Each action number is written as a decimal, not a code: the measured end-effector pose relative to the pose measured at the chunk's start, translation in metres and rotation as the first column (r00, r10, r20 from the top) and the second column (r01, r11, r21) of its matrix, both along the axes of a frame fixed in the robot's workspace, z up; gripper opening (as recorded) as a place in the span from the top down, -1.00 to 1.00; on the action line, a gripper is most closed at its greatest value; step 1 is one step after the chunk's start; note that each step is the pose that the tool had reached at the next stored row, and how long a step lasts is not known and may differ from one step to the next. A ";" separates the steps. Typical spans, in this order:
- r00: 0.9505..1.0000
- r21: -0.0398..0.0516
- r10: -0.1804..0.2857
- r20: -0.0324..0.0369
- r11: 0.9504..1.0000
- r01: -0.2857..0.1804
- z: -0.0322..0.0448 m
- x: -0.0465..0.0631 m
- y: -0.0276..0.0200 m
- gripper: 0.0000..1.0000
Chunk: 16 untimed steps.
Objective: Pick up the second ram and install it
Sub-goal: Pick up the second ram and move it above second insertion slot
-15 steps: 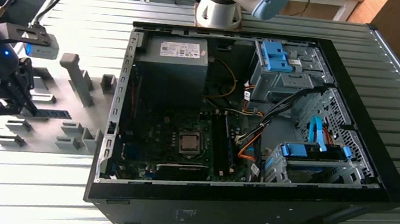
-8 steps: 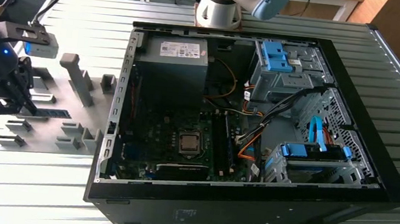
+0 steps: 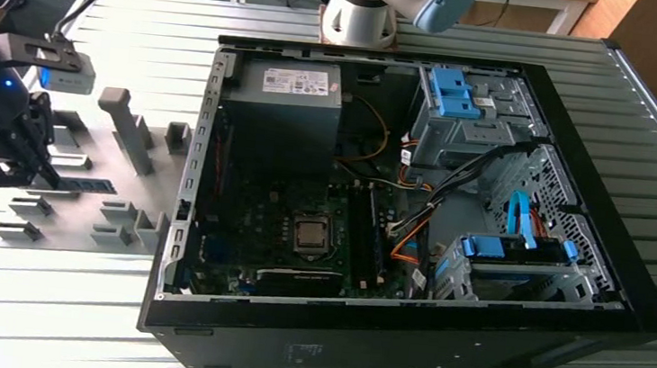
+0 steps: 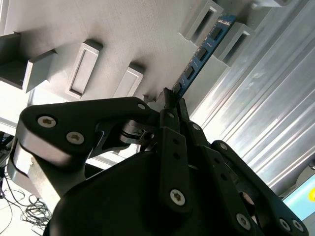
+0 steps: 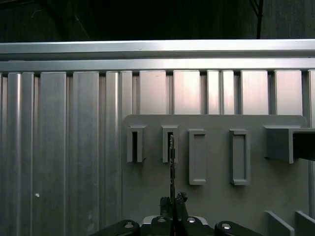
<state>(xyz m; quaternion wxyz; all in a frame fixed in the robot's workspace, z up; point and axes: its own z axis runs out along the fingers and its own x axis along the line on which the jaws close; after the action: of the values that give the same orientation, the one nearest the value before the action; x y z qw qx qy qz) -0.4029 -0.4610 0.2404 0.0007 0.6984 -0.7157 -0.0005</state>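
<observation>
The claw (image 4: pixel 173 98) pinches the memory stick (image 4: pixel 204 49) by its end — its length points straight ahead, toward the edge of the grey plate (image 4: pixel 123 34).

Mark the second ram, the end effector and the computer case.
second ram (image 4: pixel 204 49): second wrist view, middle of the board.
end effector (image 4: pixel 173 98): second wrist view, midway between fingertips.
computer case (image 3: pixel 408 359): exterior view, black outer wall.

Exterior view: uneven light, strong glare on the counter (image 3: pixel 150 40) at the left; computer case (image 3: pixel 303 191) interior dark. Second wrist view: counter slats blown out by glare, the second ram (image 4: pixel 203 51) lit bright blue, hand (image 4: pixel 172 101) near-black. First wrist view: dim, black background, holder blocks (image 5: pixel 197 157) with shadowed slots.
</observation>
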 end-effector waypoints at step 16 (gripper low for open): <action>1.000 0.000 0.000 0.000 1.000 0.000 0.0042 0.000 0.0000 0.73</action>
<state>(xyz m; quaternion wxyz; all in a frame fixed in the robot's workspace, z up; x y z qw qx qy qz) -0.4029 -0.4610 0.2446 0.0006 0.6984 -0.7157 -0.0005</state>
